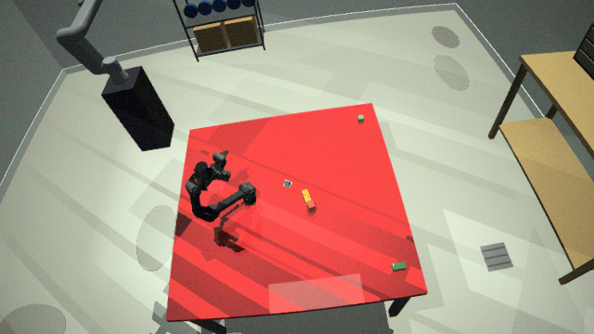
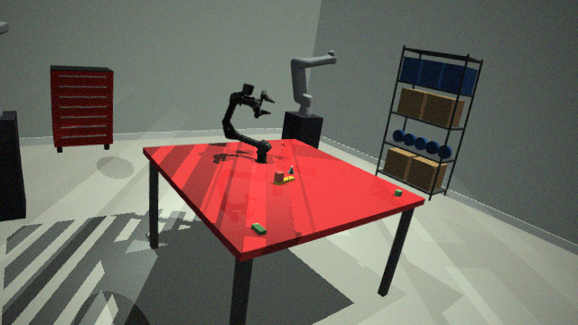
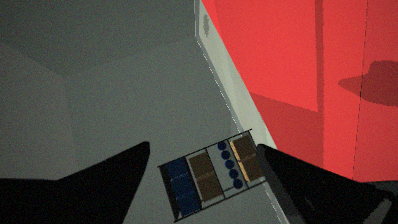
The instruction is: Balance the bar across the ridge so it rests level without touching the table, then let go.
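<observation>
The yellow bar (image 1: 305,194) (image 2: 288,180) appears to lie flat on the red table (image 1: 325,153) (image 2: 352,194), with dark marks across it. A reddish-brown block (image 1: 311,205) (image 2: 279,177) sits on one end of it. The ridge (image 1: 288,184) (image 2: 291,171) is a small dark teal peak on a pale base, standing apart from the bar, nearer the arm's base. My gripper (image 1: 226,165) (image 2: 272,107) (image 3: 204,148) is open and empty, raised high above the table and well away from the bar and ridge. The wrist view shows neither of them.
A small green cube (image 1: 360,119) (image 2: 398,192) lies near one far corner of the table. A longer green block (image 1: 399,266) (image 2: 258,228) lies near another. A shelf rack, another arm on a dark pedestal and a wooden bench stand off the table.
</observation>
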### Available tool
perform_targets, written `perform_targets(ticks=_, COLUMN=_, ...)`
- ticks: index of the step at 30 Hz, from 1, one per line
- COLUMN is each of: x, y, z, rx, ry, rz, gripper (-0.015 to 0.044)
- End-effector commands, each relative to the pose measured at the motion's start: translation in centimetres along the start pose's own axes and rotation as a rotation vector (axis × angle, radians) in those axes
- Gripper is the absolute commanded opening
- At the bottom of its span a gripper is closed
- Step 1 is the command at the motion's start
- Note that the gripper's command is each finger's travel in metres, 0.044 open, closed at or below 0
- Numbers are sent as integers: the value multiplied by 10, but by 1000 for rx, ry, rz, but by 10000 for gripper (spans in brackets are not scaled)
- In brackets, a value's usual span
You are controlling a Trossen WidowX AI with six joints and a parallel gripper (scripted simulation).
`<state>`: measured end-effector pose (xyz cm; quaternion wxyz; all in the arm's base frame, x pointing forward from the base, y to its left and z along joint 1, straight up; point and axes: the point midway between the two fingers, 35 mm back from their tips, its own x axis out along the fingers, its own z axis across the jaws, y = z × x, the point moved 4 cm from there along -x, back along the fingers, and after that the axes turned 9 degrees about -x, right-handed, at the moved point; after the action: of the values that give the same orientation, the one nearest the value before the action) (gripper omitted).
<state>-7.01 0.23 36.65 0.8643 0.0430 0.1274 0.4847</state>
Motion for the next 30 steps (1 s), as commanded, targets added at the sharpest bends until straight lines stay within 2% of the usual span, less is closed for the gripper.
perform_targets(ticks=1, x=0, y=0, z=0, rx=-4, ry=1, rz=-2, gripper=374)
perform_targets(ticks=3, x=4, y=-1, z=3, rx=-37, ry=12, rz=-15, gripper=321)
perform_targets(ticks=4, x=7, y=-2, z=5, rx=-62, ry=20, rz=-25, gripper=315)
perform_targets(ticks=30, x=85, y=-51, z=50, rx=-655, ry=338, rz=-186, gripper=315)
